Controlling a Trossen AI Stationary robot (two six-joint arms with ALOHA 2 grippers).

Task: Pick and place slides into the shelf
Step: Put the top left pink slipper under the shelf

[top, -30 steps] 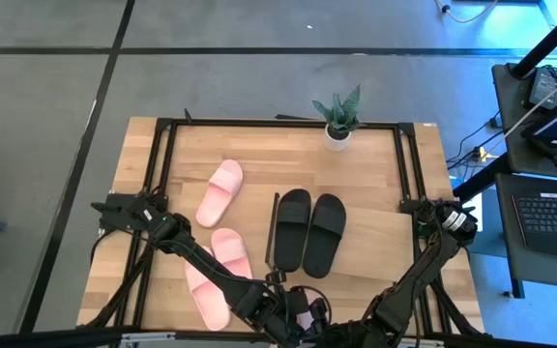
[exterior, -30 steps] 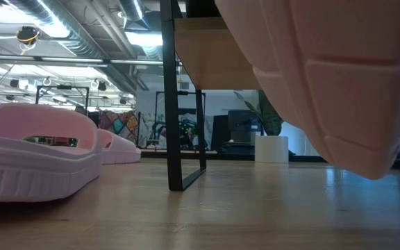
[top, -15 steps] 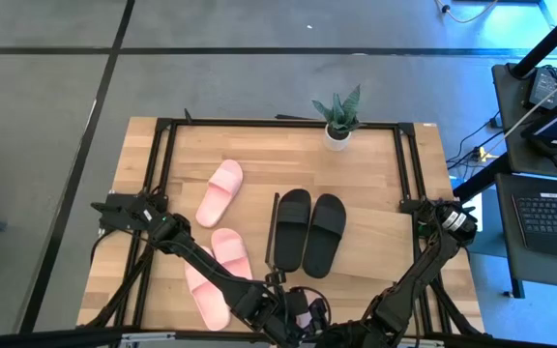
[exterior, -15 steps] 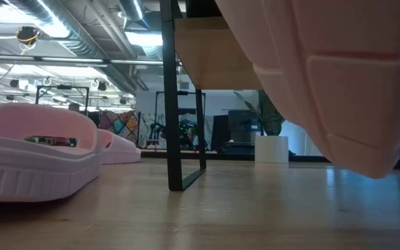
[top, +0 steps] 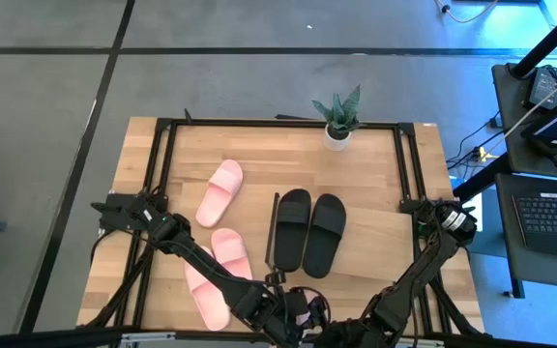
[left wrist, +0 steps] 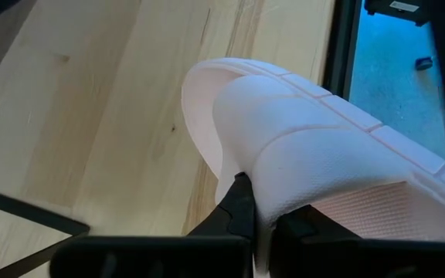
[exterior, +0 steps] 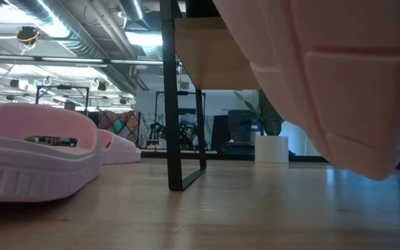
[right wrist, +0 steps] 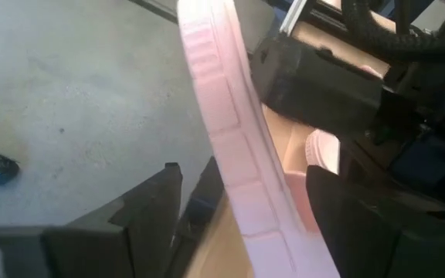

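Note:
My left gripper [left wrist: 261, 220] is shut on a pale pink slide [left wrist: 315, 147] at the table's near edge, which is held above the tabletop [exterior: 325, 69]. My right gripper [right wrist: 246, 224] is open, one finger on each side of that slide's sole [right wrist: 230, 147]. I cannot tell whether it touches the sole. Two black slides [top: 307, 232] lie on the shelf [top: 275, 232]. Three pink slides [top: 220, 191] [top: 231, 251] [top: 204, 287] lie on the table to its left. My left gripper pinches the near edge of the pink slide's wide strap [left wrist: 273, 193] between its two fingers, coming at it on a downward slant. The slide is lifted clear of the table, tilted, its lower end [exterior: 373, 163] hanging a little above the wood.
A potted plant [top: 337, 121] stands at the table's far edge. The shelf's dark leg [exterior: 176, 118] and board [exterior: 207, 59] rise just beyond the held slide. A black metal frame [top: 162, 174] runs around the tabletop. Bare wood lies to the right of the shelf.

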